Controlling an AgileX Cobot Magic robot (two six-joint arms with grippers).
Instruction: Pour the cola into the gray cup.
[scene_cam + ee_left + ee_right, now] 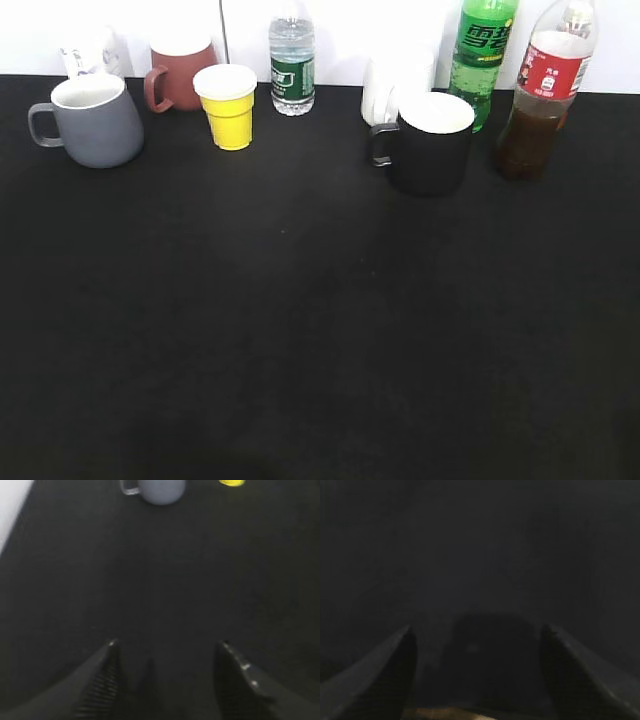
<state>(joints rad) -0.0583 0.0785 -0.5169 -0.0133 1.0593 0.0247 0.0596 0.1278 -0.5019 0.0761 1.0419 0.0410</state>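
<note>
The cola bottle [540, 95], clear plastic with a red label and dark brown liquid, stands upright at the back right. The gray cup [92, 120], a blue-gray mug with a white inside, stands at the back left with its handle to the left. It also shows at the top of the left wrist view [157, 489]. My left gripper [167, 647] is open and empty over the black cloth, well short of the gray cup. My right gripper [477, 630] is open and empty over bare black cloth. Neither gripper shows in the exterior view.
On the black table [300, 330], along the back stand a dark red mug [180, 75], a yellow paper cup [229, 105], a small water bottle [292, 65], a white cup [395, 80], a black mug [430, 142] and a green soda bottle [482, 55].
</note>
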